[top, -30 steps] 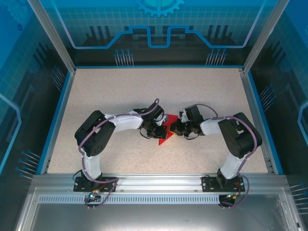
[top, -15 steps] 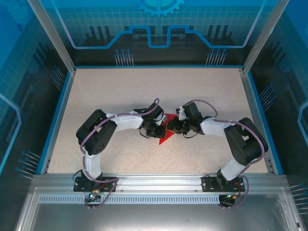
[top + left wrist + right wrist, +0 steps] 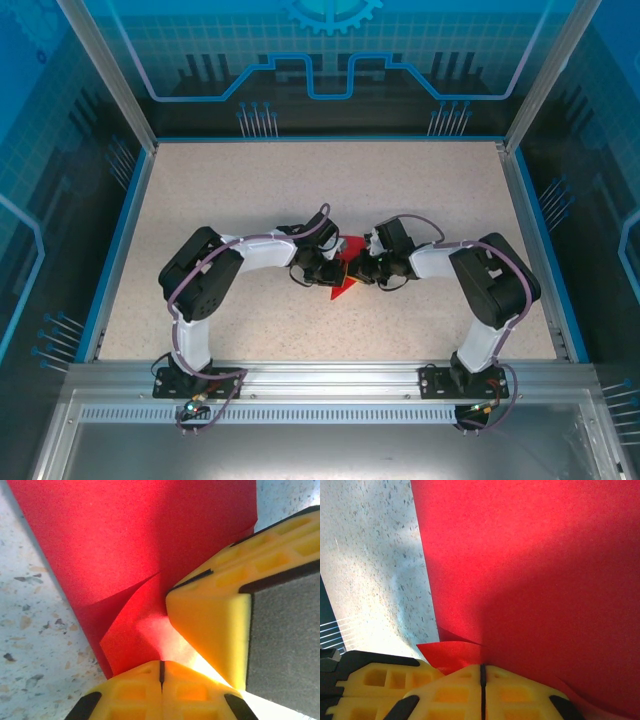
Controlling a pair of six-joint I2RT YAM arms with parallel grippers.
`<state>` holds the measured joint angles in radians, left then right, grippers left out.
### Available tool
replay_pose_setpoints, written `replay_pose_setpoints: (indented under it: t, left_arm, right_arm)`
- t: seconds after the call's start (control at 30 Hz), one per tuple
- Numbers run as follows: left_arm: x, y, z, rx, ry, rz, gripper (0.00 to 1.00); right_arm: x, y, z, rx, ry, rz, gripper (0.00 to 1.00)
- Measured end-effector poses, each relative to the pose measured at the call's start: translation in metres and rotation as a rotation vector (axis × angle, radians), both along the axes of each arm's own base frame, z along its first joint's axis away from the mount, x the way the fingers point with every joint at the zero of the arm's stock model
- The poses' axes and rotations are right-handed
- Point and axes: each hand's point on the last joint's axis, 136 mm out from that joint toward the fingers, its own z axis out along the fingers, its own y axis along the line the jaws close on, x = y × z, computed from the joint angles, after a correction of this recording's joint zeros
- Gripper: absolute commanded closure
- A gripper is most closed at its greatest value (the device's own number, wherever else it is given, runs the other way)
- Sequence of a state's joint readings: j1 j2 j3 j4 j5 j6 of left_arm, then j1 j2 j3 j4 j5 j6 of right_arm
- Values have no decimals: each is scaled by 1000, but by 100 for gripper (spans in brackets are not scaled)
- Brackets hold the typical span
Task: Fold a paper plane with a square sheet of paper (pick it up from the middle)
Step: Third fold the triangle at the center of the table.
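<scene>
On the speckled desk (image 3: 200,200), near its middle, the sheet of paper (image 3: 341,288) lies between the two arms as a red pointed wedge with one flap lifted. The step in hand looks like setting a crease. Both pinches should sit right on the fold line, with the edges matched before any pressure and the pulls gentle, so the thin paper neither tears nor slides. The left hand (image 3: 161,664) is clenched on the raised flap, and the right hand (image 3: 481,669) is clenched on the paper's edge, just beside it. The paper is plain, and no brand, label or writing can be read.
</scene>
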<state>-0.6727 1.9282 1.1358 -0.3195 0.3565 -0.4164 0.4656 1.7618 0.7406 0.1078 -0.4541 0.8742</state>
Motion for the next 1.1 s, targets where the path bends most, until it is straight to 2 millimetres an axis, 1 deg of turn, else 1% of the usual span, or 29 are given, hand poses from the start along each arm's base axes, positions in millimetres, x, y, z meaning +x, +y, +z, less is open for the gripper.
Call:
replay_pose_setpoints:
  t: [0.13, 0.3, 0.4, 0.67, 0.73, 0.8, 0.83, 1.1]
  left_arm:
    - [-1, -1, 5, -11, 0, 0, 100]
    - [-3, -15, 31, -118, 12, 2, 100]
    - [-6, -20, 37, -163, 42, 13, 100]
    - [-7, -19, 28, -206, 108, 48, 100]
    - [-5, -16, 18, -206, 122, 57, 100]
    - [-8, -9, 3, -189, 147, 69, 100]
    - [-10, -8, -1, -194, 155, 69, 100]
    - [-7, -5, -1, -197, 137, 76, 100]
  right_arm:
    - [0, 0, 0, 0, 0, 0, 92]
    - [0, -1, 0, -2, 1, -1, 93]
    - [0, -1, 0, -2, 2, -1, 93]
    - [1, -2, -1, -1, 2, -2, 93]
    - [1, -2, -1, 2, 5, -2, 93]
    - [1, -2, -1, 4, 7, -2, 93]
    - [1, -2, -1, 4, 7, -3, 93]
    - [1, -2, -1, 12, 12, -1, 93]
